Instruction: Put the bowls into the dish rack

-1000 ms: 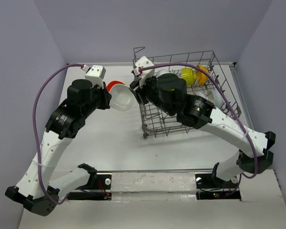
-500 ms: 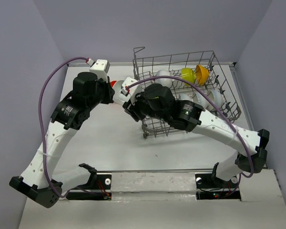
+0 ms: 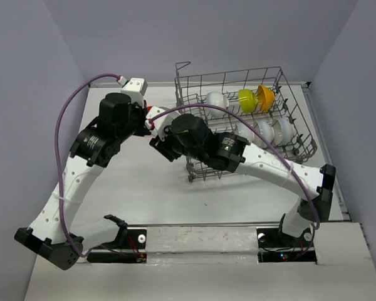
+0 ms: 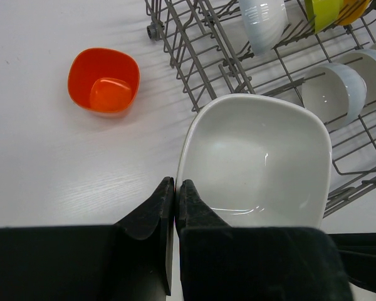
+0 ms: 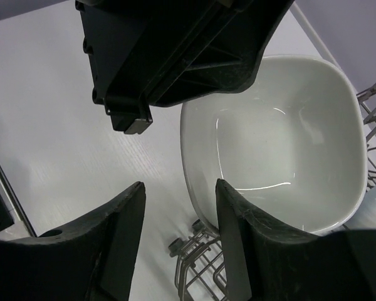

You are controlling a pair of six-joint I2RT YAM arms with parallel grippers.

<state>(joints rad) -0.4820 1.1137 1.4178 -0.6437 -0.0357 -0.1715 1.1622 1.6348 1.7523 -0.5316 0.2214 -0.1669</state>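
A white bowl (image 4: 257,157) hangs above the table beside the near-left corner of the dish rack (image 3: 238,81). My left gripper (image 4: 176,183) is shut on its rim. My right gripper (image 5: 178,188) is open and straddles the opposite rim of that white bowl (image 5: 282,138), one finger inside, the other outside, not pinching it. A red-orange bowl (image 4: 104,80) sits upright on the table left of the rack. In the rack stand a white bowl (image 3: 215,100), a lime green bowl (image 3: 247,98), an orange-yellow bowl (image 3: 266,97) and three more white ones (image 3: 272,130).
Both wrists crowd together just left of the rack's wire wall (image 4: 188,56). Grey walls close the table at the left, back and right. A purple cable (image 3: 62,125) loops above the left arm.
My right arm has swung left, out from over the rack, to the bowl, and its jaws have widened. My left gripper has shifted slightly right and back with the white bowl, still shut on it.
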